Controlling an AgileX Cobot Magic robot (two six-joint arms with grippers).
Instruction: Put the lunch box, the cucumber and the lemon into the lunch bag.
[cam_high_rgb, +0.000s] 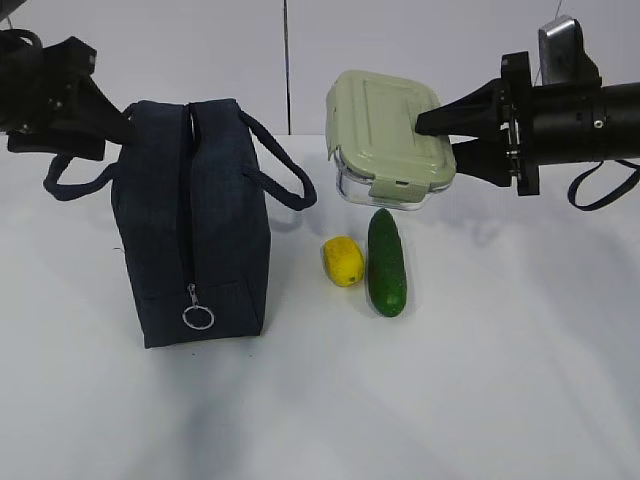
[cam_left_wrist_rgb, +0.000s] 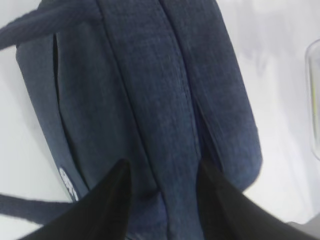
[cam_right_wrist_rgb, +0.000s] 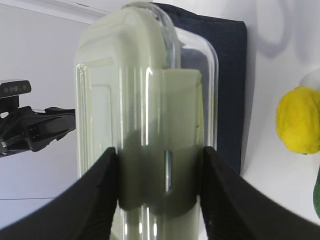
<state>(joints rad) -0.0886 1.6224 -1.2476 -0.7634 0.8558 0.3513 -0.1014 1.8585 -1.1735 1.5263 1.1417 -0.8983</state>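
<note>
The navy lunch bag (cam_high_rgb: 190, 230) stands on the white table at the left, with its ring pull (cam_high_rgb: 198, 317) low on the near end. My left gripper (cam_high_rgb: 118, 125) is at the bag's far top end. In the left wrist view its jaws (cam_left_wrist_rgb: 162, 165) are part open around a fold of the bag's top fabric (cam_left_wrist_rgb: 150, 100). My right gripper (cam_high_rgb: 437, 142) is shut on the lunch box (cam_high_rgb: 385, 130), held tilted in the air to the right of the bag, with a finger on each face (cam_right_wrist_rgb: 159, 150). The lemon (cam_high_rgb: 343, 260) and the cucumber (cam_high_rgb: 386, 262) lie side by side on the table below the box.
The bag's two loop handles hang out to either side (cam_high_rgb: 285, 170). A white wall with a dark vertical seam (cam_high_rgb: 287, 60) stands behind the table. The right wrist view shows the bag (cam_right_wrist_rgb: 230, 75) beyond the box, the lemon (cam_right_wrist_rgb: 299, 120) and the left arm (cam_right_wrist_rgb: 35, 130).
</note>
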